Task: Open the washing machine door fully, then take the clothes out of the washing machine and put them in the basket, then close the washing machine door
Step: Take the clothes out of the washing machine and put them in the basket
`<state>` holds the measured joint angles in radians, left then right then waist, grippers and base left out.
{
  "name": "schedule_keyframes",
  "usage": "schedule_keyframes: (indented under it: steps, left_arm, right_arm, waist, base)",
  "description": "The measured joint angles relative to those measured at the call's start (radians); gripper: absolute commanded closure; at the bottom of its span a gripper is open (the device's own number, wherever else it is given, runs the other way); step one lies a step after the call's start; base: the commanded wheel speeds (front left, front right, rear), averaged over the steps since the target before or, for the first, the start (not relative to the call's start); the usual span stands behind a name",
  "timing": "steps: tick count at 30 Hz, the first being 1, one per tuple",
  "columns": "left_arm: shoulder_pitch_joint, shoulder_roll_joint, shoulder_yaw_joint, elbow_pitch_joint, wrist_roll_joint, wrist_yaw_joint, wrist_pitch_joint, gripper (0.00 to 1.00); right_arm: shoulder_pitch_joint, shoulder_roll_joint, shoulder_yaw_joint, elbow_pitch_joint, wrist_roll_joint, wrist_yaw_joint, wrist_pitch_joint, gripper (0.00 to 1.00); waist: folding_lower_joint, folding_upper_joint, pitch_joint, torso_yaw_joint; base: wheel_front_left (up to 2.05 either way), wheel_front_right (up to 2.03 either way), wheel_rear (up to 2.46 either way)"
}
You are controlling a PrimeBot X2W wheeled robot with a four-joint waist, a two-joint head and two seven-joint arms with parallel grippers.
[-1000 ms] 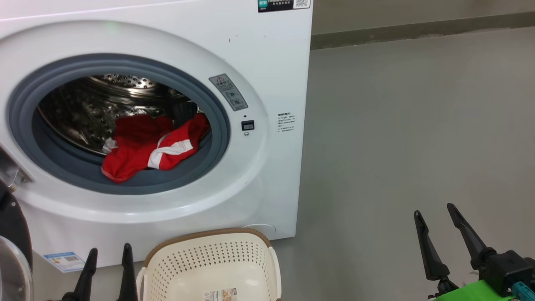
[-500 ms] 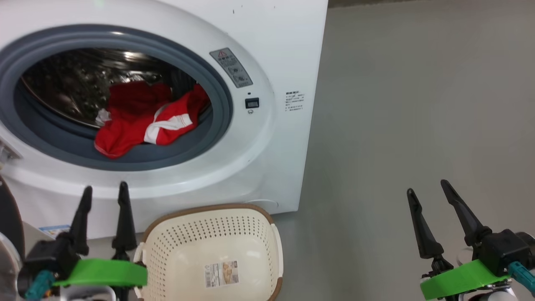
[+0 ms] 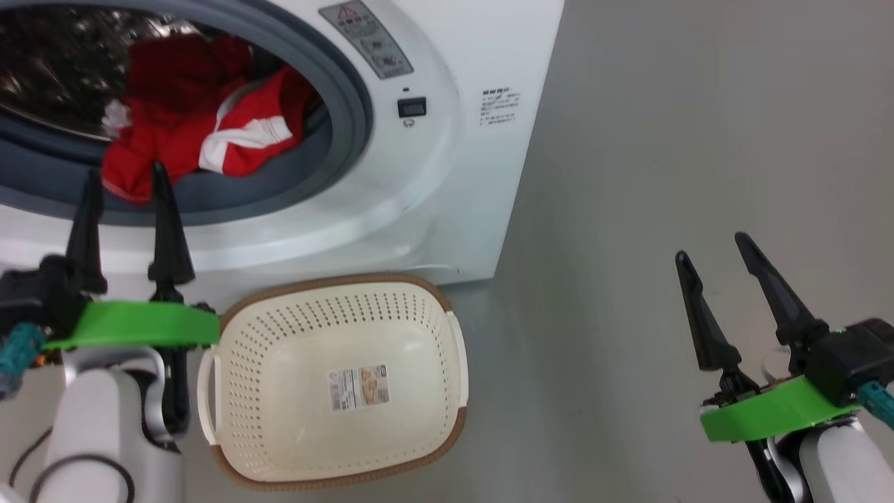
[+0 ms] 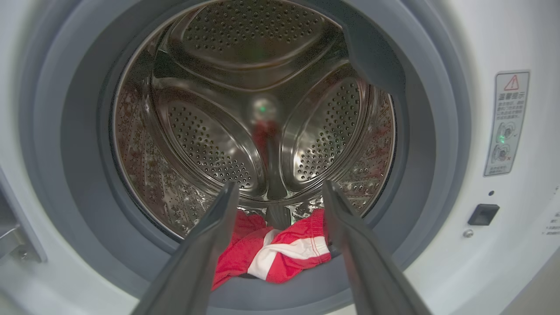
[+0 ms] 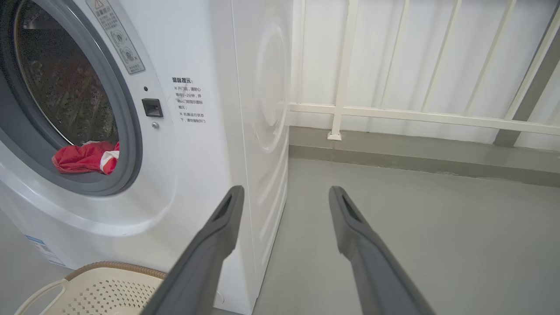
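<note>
Left gripper first: it sits just left of the basket and beyond its far rim. Its jaws are spread wide with nothing in them, fingers aimed into the mouth of the washing machine. Beyond the basket, up in that mouth, lie the clothes, a red heap with a white stripe spilling from the steel drum onto the grey gasket. In the left wrist view the heap sits low between the fingers. So dip the tips, go in over the gasket and close on the thick bunched fold, not a thin edge. Lift clear before drawing back toward the basket, or the fabric may drag. Well right of the basket, the right gripper hangs over the floor, jaws wide and empty.
</note>
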<state>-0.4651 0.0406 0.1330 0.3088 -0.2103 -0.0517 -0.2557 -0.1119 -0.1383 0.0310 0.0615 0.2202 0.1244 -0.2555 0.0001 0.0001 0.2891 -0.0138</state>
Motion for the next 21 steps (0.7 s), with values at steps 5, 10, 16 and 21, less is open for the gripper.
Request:
schedule_keyframes:
  steps: [5, 10, 16, 21]
  left_arm:
    - [-0.107, -0.002, 0.014, 0.072, 0.018, 0.009, 0.0, 0.0]
    - [-0.218, 0.006, 0.03, 0.156, 0.035, 0.026, -0.001, 0.0]
    - [-0.332, 0.033, 0.033, 0.254, 0.06, 0.048, -0.001, 0.0]
    - [-0.412, 0.074, 0.025, 0.34, 0.108, 0.096, -0.001, 0.0]
  right_arm:
    - [-0.055, -0.011, 0.015, -0.006, 0.009, 0.0, 0.0, 0.0]
    - [-0.091, -0.013, 0.022, -0.009, 0.012, 0.0, 0.0, 0.0]
    - [-0.124, -0.012, 0.045, -0.009, 0.018, 0.0, 0.0, 0.0]
    - [-0.145, -0.011, 0.048, -0.008, 0.019, 0.0, 0.0, 0.0]
  waist:
    - [0.0, 0.0, 0.073, -0.005]
    - [0.0, 0.0, 0.14, -0.016]
    - [0.0, 0.0, 0.212, -0.034]
    - [0.0, 0.0, 0.264, -0.05]
  base:
    - [0.0, 0.0, 0.0]
    - [0.0, 0.0, 0.0]
    - [0.0, 0.0, 0.0]
    - [0.0, 0.0, 0.0]
